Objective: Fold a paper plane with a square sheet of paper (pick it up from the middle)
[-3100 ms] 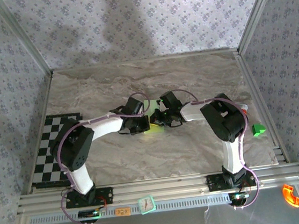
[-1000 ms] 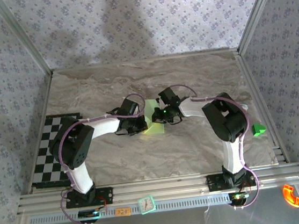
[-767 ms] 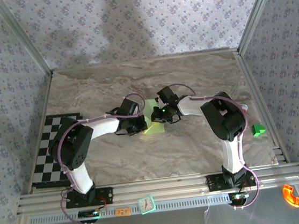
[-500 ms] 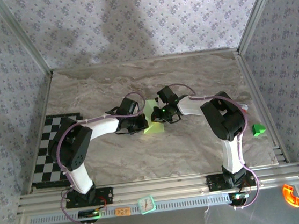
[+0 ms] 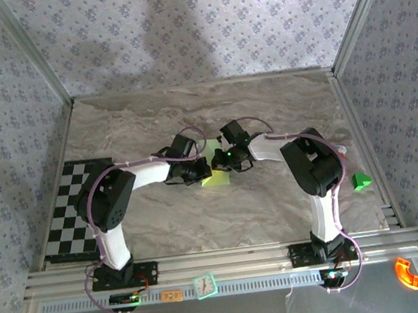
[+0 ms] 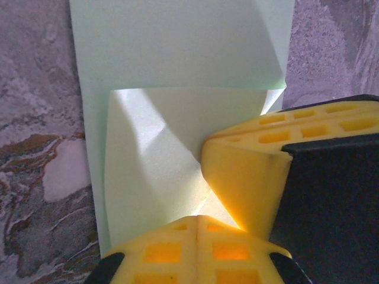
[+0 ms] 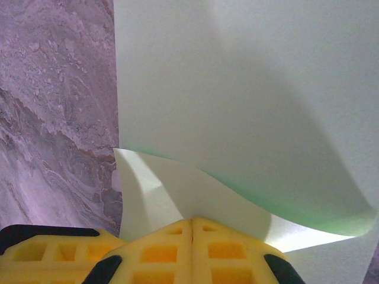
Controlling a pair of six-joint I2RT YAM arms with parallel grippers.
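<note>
The square sheet of paper (image 5: 214, 178) is pale green and lies partly folded at the middle of the marble table. In the left wrist view the paper (image 6: 177, 53) has a flap folded over with a straight edge across it. My left gripper (image 6: 198, 219) is shut, and its closed yellow tips rest on the paper's lighter underside. My right gripper (image 7: 192, 220) is also shut, its tips against a flap of the paper (image 7: 249, 106) that lies beneath them. From above, the left gripper (image 5: 197, 171) and right gripper (image 5: 219, 160) sit nearly touching over the sheet. No paper plane shape is visible.
A small bright green block (image 5: 360, 181) lies by the right rail. A checkerboard mat (image 5: 71, 210) covers the table's left edge. A small clock (image 5: 205, 284) and an orange piece (image 5: 407, 273) sit at the near frame. Patterned walls enclose the table.
The left gripper has shifted slightly right, toward the right gripper, covering more of the paper. The right arm has barely moved.
</note>
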